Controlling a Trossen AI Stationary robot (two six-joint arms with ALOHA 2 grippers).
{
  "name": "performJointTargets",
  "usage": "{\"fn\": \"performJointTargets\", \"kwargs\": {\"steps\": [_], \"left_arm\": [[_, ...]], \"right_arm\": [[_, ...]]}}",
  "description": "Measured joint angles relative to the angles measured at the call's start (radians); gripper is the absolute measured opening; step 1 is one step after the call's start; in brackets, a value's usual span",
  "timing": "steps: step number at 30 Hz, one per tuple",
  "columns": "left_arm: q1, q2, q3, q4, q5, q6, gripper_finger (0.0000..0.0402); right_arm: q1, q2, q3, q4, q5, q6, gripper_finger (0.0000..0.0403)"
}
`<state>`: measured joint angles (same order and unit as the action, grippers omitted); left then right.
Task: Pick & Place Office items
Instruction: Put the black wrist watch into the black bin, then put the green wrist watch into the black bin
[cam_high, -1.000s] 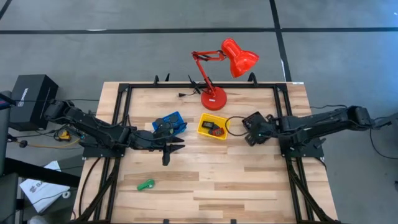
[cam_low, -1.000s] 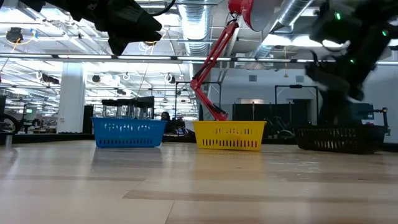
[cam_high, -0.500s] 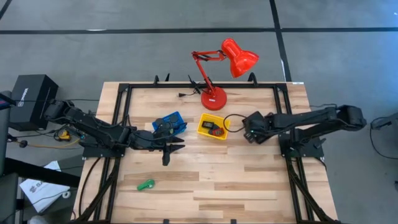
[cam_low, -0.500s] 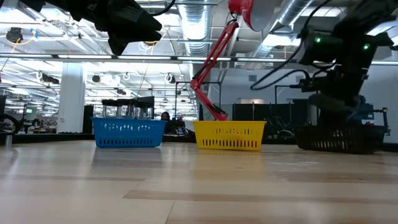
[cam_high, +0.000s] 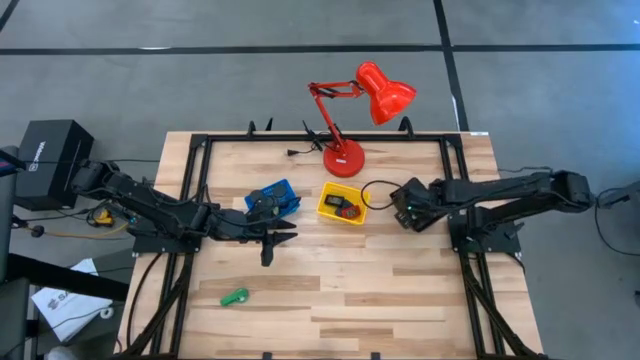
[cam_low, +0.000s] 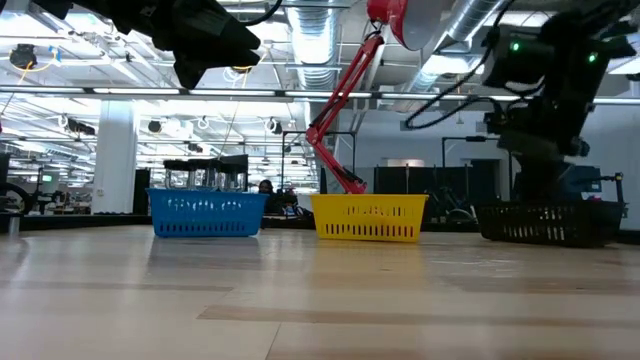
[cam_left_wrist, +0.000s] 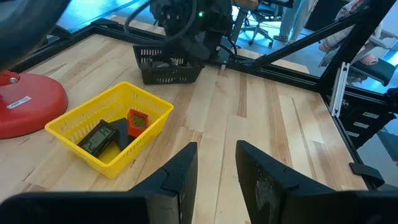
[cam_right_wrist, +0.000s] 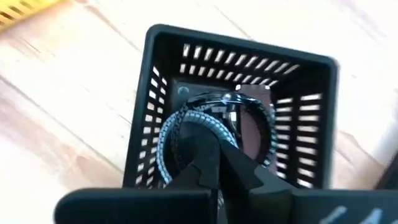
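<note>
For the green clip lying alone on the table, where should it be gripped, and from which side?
Judging from the high view, take the green clip from straight above, jaws across its narrow middle. It lies flat on bare wood, long axis roughly left-right, nothing beside it. Finer shape can't be made out.

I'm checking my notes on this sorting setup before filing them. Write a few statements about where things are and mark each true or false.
1. The green clip lies on the bare table. True.
2. The yellow basket is empty. False: it holds a red rectangle and a dark block.
3. The right hand is over the black basket, fingers shut. True.
4. The red lamp stands in the blue basket. False: its base sits on the table behind the yellow basket.
</note>
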<state>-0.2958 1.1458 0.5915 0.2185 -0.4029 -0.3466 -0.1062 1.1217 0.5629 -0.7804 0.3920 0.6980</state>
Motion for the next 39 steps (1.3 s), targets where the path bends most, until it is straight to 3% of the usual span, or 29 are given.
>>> {"fn": "performJointTargets", "kwargs": {"steps": [10,25,39], "left_arm": [[0.000,0.000,0.000,0.000,0.000,0.001,0.0104],[0.000,0.000,0.000,0.004,0.000,0.001,0.0104],[0.000,0.000,0.000,0.008,0.000,0.002,0.0104]], "right_arm": [[-0.050,-0.050,0.022,-0.050,0.027,-0.042,0.0000],[-0.132,0.112,0.021,-0.044,0.056,-0.033,0.0000],[0.078,-0.017,0.193,-0.014,0.084,-0.046,0.0000]]}}
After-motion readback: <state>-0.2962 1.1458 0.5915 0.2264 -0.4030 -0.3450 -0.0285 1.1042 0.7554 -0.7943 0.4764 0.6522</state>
